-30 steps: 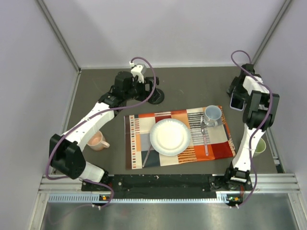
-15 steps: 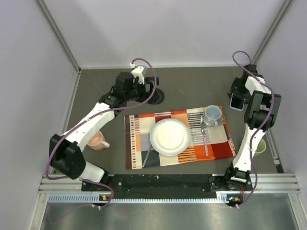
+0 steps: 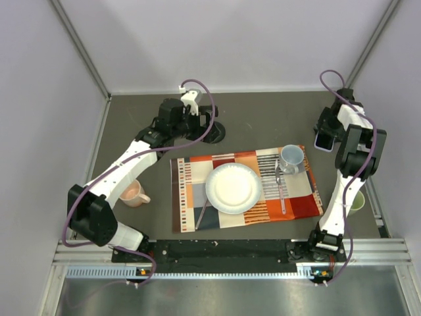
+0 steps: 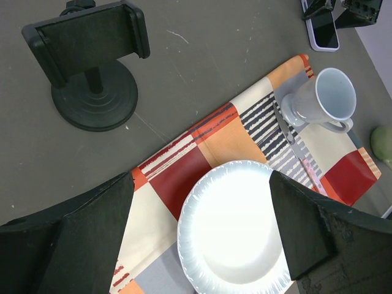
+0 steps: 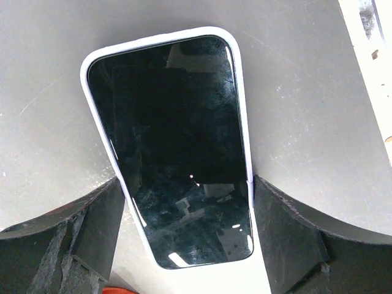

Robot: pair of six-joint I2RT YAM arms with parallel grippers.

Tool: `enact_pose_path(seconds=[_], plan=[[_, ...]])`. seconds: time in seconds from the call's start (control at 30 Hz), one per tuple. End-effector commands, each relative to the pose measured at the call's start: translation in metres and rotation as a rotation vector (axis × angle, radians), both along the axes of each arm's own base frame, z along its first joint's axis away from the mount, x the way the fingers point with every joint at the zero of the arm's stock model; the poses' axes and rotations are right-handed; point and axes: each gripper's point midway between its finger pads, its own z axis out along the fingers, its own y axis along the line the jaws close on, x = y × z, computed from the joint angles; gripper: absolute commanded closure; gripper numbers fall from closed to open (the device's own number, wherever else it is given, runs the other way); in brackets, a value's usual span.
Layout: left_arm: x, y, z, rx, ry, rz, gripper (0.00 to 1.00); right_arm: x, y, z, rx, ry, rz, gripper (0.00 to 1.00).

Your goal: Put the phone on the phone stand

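Right arm: the phone (image 5: 177,147) lies flat on the counter (image 5: 306,92), screen up, near the far right corner. Your right jaws straddle its near half. The fingers (image 5: 92,226) sit right at both long lavender-white edges. From the wrist view you cannot tell whether they are pressing or only flanking the phone. The phone's far end sticks out past the fingertips.

Left arm: your left jaws are spread wide and hold nothing. They hang just past the far left part of the placemat (image 4: 202,147), with the white plate (image 4: 233,226) between them in the wrist view.

The phone stand (image 4: 92,67) stands upright on bare counter, just past the placemat's far left corner. Its round base is flat down and its cradle faces the left wrist camera.

Phone and stand are well apart, at opposite ends of the counter's far side. The pale mug (image 4: 324,98) stands upright on the placemat's far right corner, near the phone.
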Motion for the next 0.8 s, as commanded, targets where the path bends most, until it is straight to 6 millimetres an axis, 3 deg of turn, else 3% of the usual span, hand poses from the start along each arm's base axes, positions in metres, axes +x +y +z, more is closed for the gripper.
enact_pose_path(seconds=[0.0, 0.17, 0.27, 0.43, 0.77], plan=[[0.001, -0.007, 0.024, -0.041, -0.042, -0.012, 0.03, -0.009, 0.001, -0.007, 0.036, 0.038, -0.011, 0.48], [-0.002, -0.003, 0.025, -0.033, -0.052, -0.004, 0.03, -0.008, 0.002, -0.001, 0.030, -0.004, -0.006, 0.76], [-0.003, -0.001, 0.027, -0.027, -0.060, -0.002, 0.03, -0.007, 0.001, 0.002, 0.024, -0.013, 0.001, 0.99], [-0.004, 0.000, 0.028, -0.024, -0.065, -0.004, 0.03, -0.005, 0.003, 0.019, 0.016, -0.079, 0.004, 1.00], [-0.006, -0.001, 0.030, -0.034, -0.065, -0.007, 0.03, -0.004, 0.002, 0.035, -0.004, -0.157, 0.000, 1.00]])
